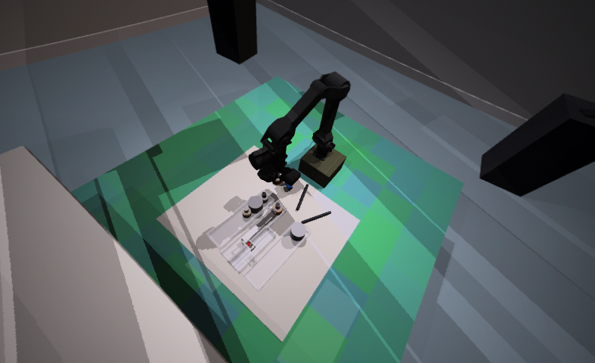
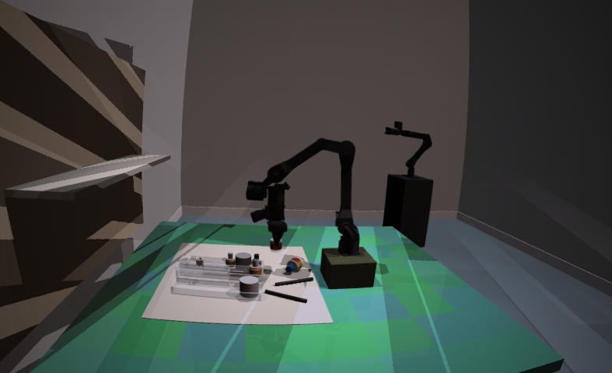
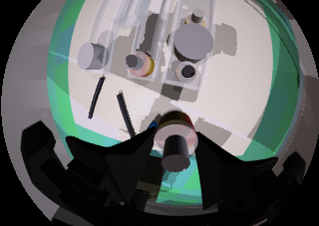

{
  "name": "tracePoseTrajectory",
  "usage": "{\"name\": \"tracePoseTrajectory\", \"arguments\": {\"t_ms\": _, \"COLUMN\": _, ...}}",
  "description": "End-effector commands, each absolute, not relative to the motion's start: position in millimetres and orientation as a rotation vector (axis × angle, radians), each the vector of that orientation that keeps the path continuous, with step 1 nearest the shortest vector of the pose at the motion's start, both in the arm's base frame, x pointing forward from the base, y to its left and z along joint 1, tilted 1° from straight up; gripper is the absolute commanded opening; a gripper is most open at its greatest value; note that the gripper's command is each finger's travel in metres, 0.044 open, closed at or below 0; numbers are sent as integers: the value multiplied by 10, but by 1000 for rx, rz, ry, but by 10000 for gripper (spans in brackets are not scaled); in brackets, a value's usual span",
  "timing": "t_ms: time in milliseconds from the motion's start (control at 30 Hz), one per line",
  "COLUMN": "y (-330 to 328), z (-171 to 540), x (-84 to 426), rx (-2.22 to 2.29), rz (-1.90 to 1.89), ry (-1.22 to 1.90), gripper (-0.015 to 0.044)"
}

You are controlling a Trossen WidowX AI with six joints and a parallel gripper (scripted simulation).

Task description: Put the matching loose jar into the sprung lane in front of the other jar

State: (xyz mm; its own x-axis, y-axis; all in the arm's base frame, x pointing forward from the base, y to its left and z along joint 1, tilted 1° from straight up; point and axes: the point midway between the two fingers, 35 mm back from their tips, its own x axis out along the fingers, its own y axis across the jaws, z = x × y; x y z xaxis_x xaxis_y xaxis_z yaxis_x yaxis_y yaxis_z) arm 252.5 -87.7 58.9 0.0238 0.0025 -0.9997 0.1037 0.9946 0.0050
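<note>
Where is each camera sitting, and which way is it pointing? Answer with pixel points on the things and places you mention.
Top: high above, angled down at the pale mat point(image 1: 286, 287) point(image 2: 174, 309); the whole arm point(image 1: 307, 105) point(image 2: 346, 179) shows.
Exterior: beyond the table's edge, lower, looking across it; the whole arm shows, side-on.
Wrist: near the gripper point(image 1: 282, 179) point(image 2: 276, 245) point(image 3: 175, 132), looking past its fingers at the held jar point(image 2: 276, 245) point(image 3: 175, 136) and the clear lanes; only the gripper end shows.
Top and exterior share the arm's wooden base block point(image 1: 320, 171) point(image 2: 348, 272).

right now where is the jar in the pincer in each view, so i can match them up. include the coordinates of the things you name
Top: the held jar point(image 1: 277, 181) point(image 2: 276, 244) point(image 3: 174, 133) is just above centre, mostly hidden under the pincer point(image 1: 282, 179) point(image 2: 276, 244) point(image 3: 175, 132).
Exterior: left of centre, below the middle, at the pincer's tip.
Wrist: lower centre, between the fingers, grey cap towards the camera.
Shared landmark: the two black sticks point(image 1: 316, 217) point(image 2: 285, 296) point(image 3: 126, 113).
</note>
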Motion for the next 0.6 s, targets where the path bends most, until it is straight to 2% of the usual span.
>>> {"name": "tracePoseTrajectory", "arguments": {"t_ms": 0, "y": -913, "z": 838, "x": 2511, "rx": 87, "rz": -106, "ry": 1525, "gripper": 0}}
{"name": "tracePoseTrajectory", "arguments": {"t_ms": 567, "y": -417, "z": 485, "x": 2784, "rx": 118, "rz": -131, "ry": 1523, "gripper": 0}}
